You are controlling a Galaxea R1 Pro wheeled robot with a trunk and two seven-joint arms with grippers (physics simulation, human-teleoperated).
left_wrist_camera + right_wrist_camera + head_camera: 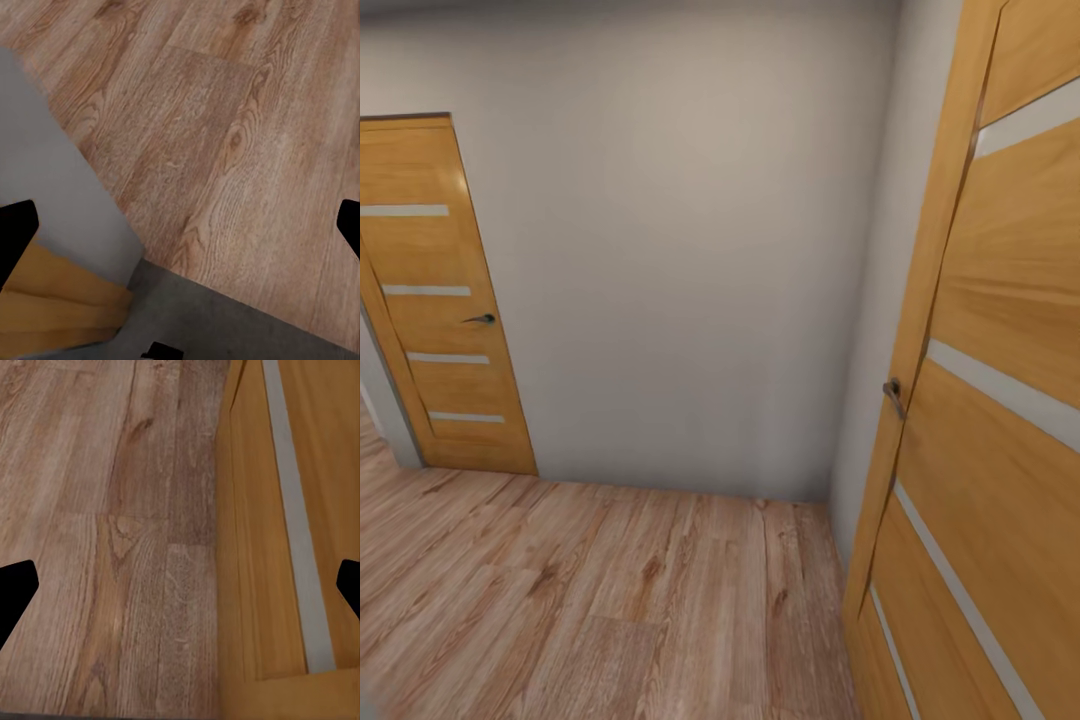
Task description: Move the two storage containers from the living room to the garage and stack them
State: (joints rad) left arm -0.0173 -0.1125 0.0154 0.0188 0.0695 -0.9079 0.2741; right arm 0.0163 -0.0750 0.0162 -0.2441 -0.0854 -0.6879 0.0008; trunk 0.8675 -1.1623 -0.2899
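The storage containers are out of view. I am in a passage with a light wood-plank floor (610, 600) and pale grey walls (690, 250). My left gripper (182, 229) is open over the planks, its black fingertips (15, 232) far apart with nothing between them. My right gripper (184, 585) is open too, its fingertips (16, 589) wide apart above planks, close beside an orange wooden door (285, 510).
An open orange door with pale stripes and a lever handle (895, 395) stands close on the right. A second such door (435, 300) is at the far left. In the left wrist view a dark grey surface (225, 322) borders the planks, beside a grey wall corner (52, 187).
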